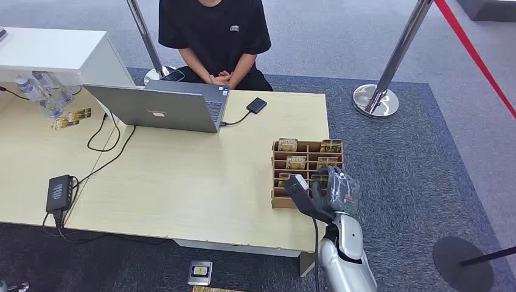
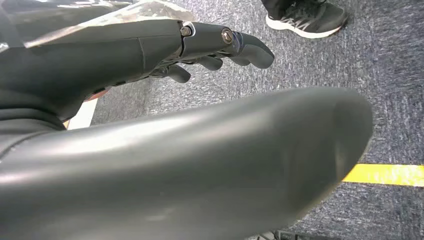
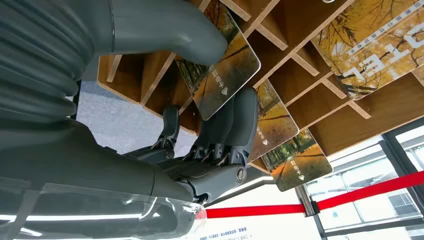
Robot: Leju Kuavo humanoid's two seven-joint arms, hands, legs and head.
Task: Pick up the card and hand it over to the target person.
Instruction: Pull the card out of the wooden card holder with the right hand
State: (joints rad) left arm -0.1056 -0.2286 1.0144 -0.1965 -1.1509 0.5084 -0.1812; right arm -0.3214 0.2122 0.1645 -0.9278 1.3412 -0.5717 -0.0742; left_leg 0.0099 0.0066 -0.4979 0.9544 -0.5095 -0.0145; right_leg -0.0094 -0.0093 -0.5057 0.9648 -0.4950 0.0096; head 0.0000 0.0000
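A wooden card rack (image 1: 275, 176) stands at the table's right end, with yellow autumn-print cards (image 1: 288, 145) upright in its compartments. My right hand (image 1: 325, 191) is at the rack's near right corner. In the right wrist view this hand (image 3: 215, 135) pinches one card (image 3: 227, 70) between the thumb above and the fingers below, at the mouth of a rack (image 3: 295, 65) compartment. The target person (image 1: 213, 36), in a black T-shirt, sits at the table's far side with hands clasped. My left hand (image 2: 150, 55) hangs over the carpet, fingers apart and holding nothing.
A silver laptop (image 1: 164, 106) faces the person, cabled to a black drive (image 1: 257, 104). A power brick (image 1: 59, 193) lies at the near left, bottles (image 1: 42, 91) at the far left. A stanchion base (image 1: 376, 100) stands right of the table. A shoe (image 2: 305, 17) is near my left hand.
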